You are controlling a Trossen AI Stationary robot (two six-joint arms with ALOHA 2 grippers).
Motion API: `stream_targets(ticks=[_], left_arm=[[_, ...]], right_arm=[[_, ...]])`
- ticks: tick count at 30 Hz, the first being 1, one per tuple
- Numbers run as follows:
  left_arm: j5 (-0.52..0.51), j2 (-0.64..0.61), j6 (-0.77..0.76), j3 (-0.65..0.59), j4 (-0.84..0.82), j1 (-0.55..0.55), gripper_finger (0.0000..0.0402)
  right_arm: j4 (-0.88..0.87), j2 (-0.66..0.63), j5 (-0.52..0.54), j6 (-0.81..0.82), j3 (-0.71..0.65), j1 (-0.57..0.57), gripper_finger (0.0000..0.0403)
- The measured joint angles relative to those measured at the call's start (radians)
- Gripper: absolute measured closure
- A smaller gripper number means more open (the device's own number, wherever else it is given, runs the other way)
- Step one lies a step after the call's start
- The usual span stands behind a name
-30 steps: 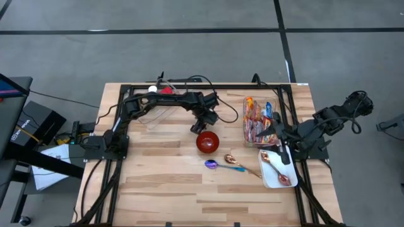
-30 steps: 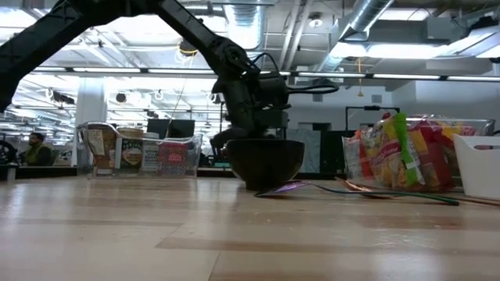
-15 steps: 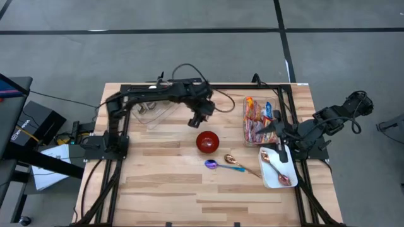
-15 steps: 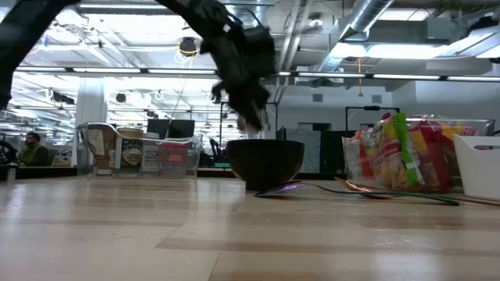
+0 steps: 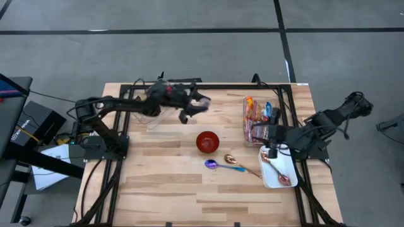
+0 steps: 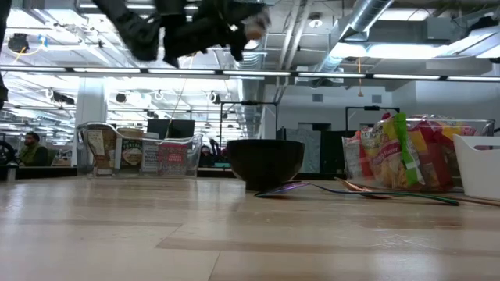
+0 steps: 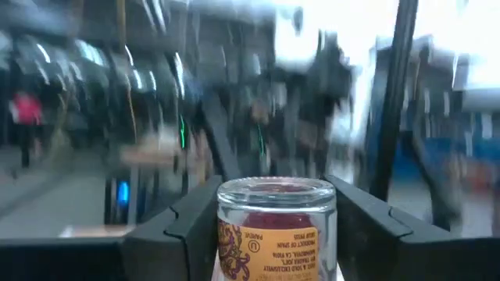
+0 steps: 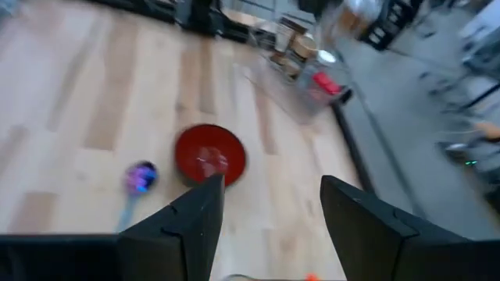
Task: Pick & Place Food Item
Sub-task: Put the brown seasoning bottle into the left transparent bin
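1. The table [image 5: 164,189] is pale wooden planks with a black frame around it, standing on a grey floor [image 5: 189,50] crossed by dark lines
2. The left gripper [image 5: 192,106] is raised above the back of the table, its fingers [image 7: 183,226] pinching a glass jar [image 7: 276,226] with a printed label and dark red contents; in the low view the arm is high above the tabletop
3. A red bowl [image 5: 207,141] sits near the table's middle, with a purple spoon [image 5: 212,164] and a copper spoon [image 5: 231,160] just in front of it
4. A clear bin of snack packets [image 5: 257,120] stands on the right side, and a white tray [image 5: 278,173] holding a copper spoon lies just in front of it
5. The right gripper [image 5: 273,150] hovers by the tray's back edge, its fingers [image 8: 195,226] spread with nothing between them
6. A clear bin of jars [image 6: 137,150] stands at the back left
7. Beyond the table the low view shows an open hall with ceiling ducts [image 6: 367,23] and strip lights, and a person [image 6: 33,148] far off on the left
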Motion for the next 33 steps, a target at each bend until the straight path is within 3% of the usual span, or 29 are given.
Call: stream_targets(ticks=[4, 11, 18, 28, 33], left_arm=[[-0.229, 0.013, -0.14, -0.101, 0.31, -0.04, 0.0206], [-0.578, 0.031, -0.317, -0.11, 0.417, -0.16, 0.0215], [-0.628, 0.032, -0.372, -0.105, 0.451, -0.228, 0.0209], [-0.637, 0.032, -0.384, -0.105, 0.431, -0.306, 0.0205], [-0.636, 0.032, -0.389, -0.105, 0.408, -0.324, 0.0216]], right_arm=[[0.001, 0.057, 0.08, -0.074, 0.0, -0.02, 0.0196], [0.14, 0.16, 0.13, -0.208, 0.0, -0.102, 0.0196], [0.398, 0.201, 0.166, -0.427, -0.001, -0.163, 0.0182], [0.703, 0.25, -0.123, -0.699, -0.001, -0.249, 0.0092], [0.787, 0.295, -0.158, -0.8, -0.001, -0.276, 0.0049]])
